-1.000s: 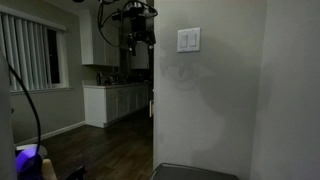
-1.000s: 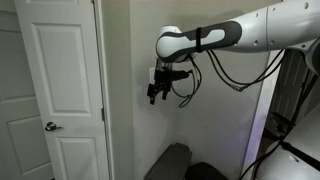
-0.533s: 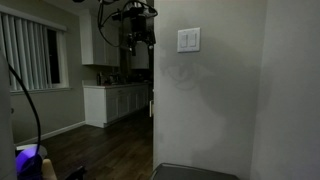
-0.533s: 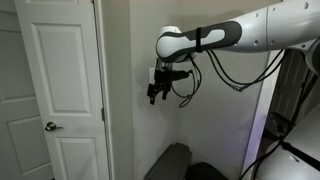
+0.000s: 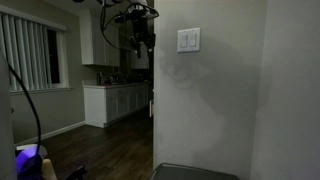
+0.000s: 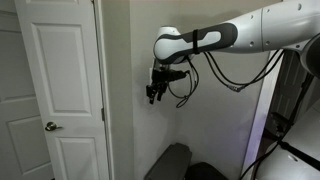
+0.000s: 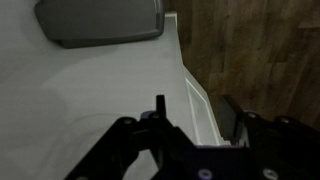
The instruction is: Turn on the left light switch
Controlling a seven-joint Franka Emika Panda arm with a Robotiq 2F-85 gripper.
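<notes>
A small white wall plate [image 5: 188,40] with two tall rockers sits high on the grey wall, near its corner. The left light switch [image 5: 184,40] is its left-hand rocker; its position cannot be read. My gripper [image 5: 140,42] hangs dark at plate height, left of the wall corner and apart from the plate. In an exterior view the gripper [image 6: 153,95] is close against the wall and hides the plate. In the wrist view the gripper [image 7: 195,112] is open and empty, with the white wall corner edge [image 7: 195,90] between its fingers. The switch is not in the wrist view.
A white panel door [image 6: 60,90] stands left of the wall. A dark grey lidded bin stands below against the wall; it also shows in both exterior views [image 6: 170,160] [image 5: 195,172]. White kitchen cabinets [image 5: 115,100] stand behind the corner.
The arm has shifted slightly toward the wall; the gripper stays open at switch height.
</notes>
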